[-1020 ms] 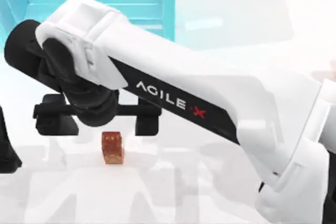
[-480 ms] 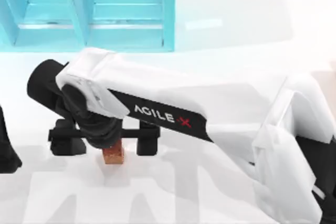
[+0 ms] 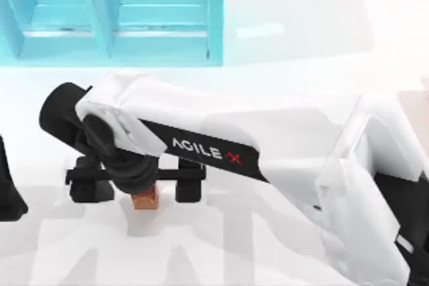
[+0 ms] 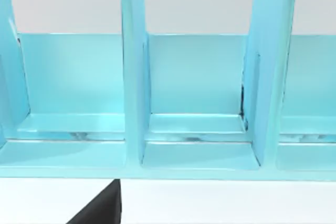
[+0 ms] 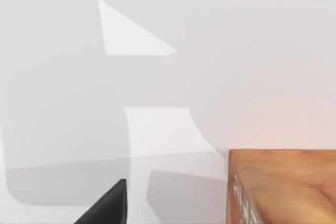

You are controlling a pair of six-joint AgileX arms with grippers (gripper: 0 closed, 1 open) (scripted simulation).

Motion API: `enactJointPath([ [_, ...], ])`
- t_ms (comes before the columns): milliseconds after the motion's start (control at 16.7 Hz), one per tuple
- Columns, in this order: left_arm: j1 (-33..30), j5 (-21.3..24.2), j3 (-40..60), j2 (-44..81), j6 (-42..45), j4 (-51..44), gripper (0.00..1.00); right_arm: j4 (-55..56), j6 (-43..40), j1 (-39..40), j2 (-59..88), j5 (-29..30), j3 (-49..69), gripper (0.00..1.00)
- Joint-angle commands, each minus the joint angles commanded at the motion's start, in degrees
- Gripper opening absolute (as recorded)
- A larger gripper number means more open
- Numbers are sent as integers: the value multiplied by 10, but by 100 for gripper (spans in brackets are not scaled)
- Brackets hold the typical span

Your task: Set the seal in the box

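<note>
The seal [image 3: 145, 199] stood on the white table [image 3: 281, 38], toward the left side and well short of the box [image 3: 161, 45]. From above I could see just its lower part; my right arm's wrist covered the rest. In the right wrist view the seal [image 5: 281, 187] sat close to the camera, with one mottled orange face and a sharp vertical edge showing, and bare table lay beyond it.

My right gripper [image 3: 137, 182] was down around the seal. Its two black fingers [image 3: 190, 180] stood wide apart, one on each side of the block, with clear table between each finger and the block. I think neither finger touched it, though the wrist hid the top of the seal, so I could not be sure of the height. My right arm reached across the table from the right side.

The box lay along the far edge on the left, its thick front wall facing the seal and its dividers running back from it. An open strip of table separated that front wall from the gripper. In the left wrist view the box [image 4: 134, 103] showed upright dividers and open compartments.

My left arm sat parked at the left edge of the table.
</note>
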Motion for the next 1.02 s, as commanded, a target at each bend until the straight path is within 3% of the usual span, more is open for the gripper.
enactJointPath([
  [660, 0, 0, 0, 0, 0, 0, 100, 0, 0, 0, 0, 0, 0, 2],
  [1020, 0, 0, 0, 0, 0, 0, 100, 0, 0, 0, 0, 0, 0, 0],
])
